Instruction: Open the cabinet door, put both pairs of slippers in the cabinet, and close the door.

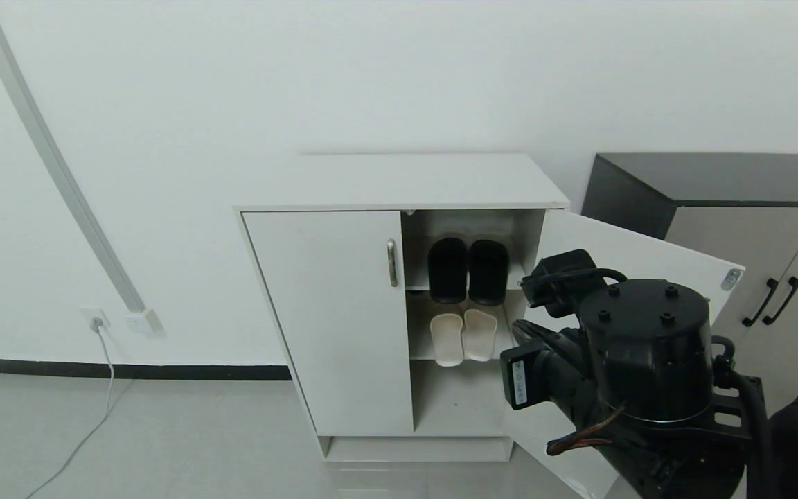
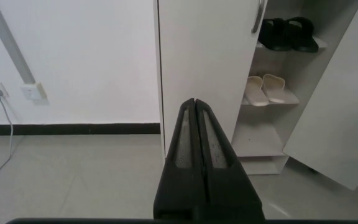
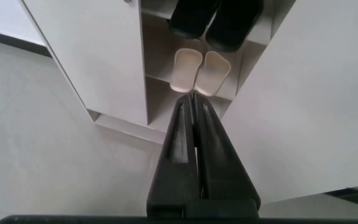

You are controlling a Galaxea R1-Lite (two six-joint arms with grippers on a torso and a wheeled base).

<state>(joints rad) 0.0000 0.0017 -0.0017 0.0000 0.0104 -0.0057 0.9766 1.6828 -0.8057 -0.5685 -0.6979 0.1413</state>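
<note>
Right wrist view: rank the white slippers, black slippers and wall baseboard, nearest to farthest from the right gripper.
1. White slippers: lower pair, straight ahead of the right gripper.
2. Black slippers: upper pair, above the white ones.
3. Baseboard: at the wall, off to the robot's left.

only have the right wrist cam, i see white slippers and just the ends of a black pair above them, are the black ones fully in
Observer: Yes. In the head view both black slippers sit side by side inside the cabinet, above the white slippers.
Operator: where's the left gripper
Observer: The left gripper is shut and empty, out in front of the closed left door.
Operator: anything past the open door
Observer: A dark-topped cabinet stands to the right, behind the open right door.
</note>
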